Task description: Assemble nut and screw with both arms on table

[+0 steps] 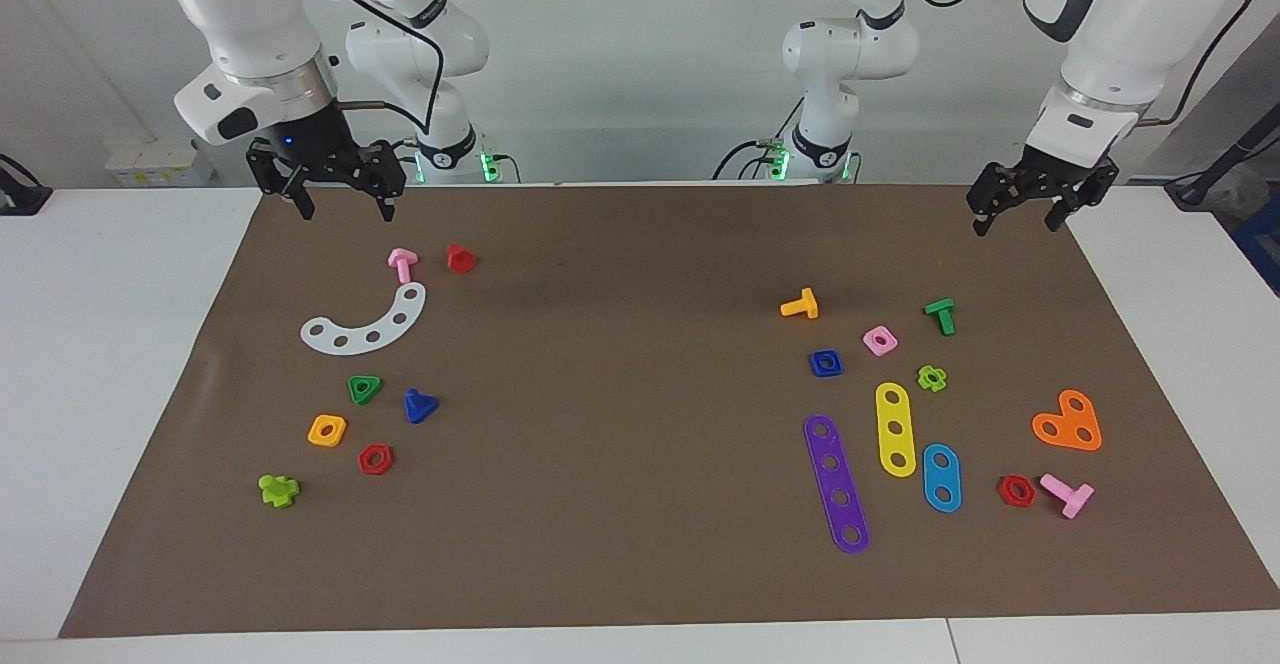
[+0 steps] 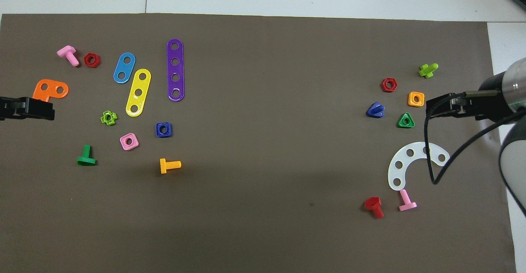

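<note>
Two white robot arms hang over a brown mat on the table [image 1: 100,344]. The right gripper [image 1: 343,207], upper left of the facing frame, and the left gripper [image 1: 1018,219], upper right, both hover with fingers spread and hold nothing. The dark-blue nut [image 1: 826,363] lies right of centre; the dark-blue screw [image 1: 419,406] lies left of centre, both untouched.

The facing camera sits high, looking toward the robots at twelve o'clock; the overhead camera looks steeply down, robots at six. Both share the brown mat [image 1: 620,424].
</note>
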Available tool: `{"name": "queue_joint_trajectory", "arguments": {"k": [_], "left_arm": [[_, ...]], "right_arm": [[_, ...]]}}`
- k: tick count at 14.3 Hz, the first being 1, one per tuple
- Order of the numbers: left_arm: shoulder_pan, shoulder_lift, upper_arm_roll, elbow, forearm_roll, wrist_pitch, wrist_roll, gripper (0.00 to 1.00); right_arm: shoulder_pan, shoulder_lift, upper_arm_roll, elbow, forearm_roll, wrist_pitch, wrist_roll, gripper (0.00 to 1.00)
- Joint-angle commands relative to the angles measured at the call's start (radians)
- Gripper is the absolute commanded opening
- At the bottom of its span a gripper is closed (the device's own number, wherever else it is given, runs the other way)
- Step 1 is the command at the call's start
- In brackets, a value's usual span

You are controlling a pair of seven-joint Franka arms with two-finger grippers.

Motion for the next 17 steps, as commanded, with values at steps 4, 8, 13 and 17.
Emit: {"name": "queue_joint_trajectory", "arguments": {"k": [4, 8, 13, 17], "left_arm": [[-0.016, -0.018, 0.008, -0.022, 0.02, 0.008, -0.007, 1.0], [-0.016, -0.027, 0.008, -0.046, 0.022, 0.008, -0.005, 1.0], [-0.014, -0.041, 0.008, -0.098, -0.042, 0.056, -0.01, 1.0], [-0.04, -0.027, 0.008, -0.146, -0.062, 0.123, -0.021, 1.0]], "right_arm": [[-0.009, -0.021, 0.002, -0.024, 0.019, 0.0, -0.02, 1.0], [-0.02, -0.02, 0.002, -0.023, 0.019, -0.001, -0.032, 1.0], [-0.035, -0.018, -0.01, -0.038, 0.021, 0.033, -0.034, 1.0], [-0.037, -0.032, -0.01, -0.139, 0.021, 0.15, -0.034, 1.0]]}}
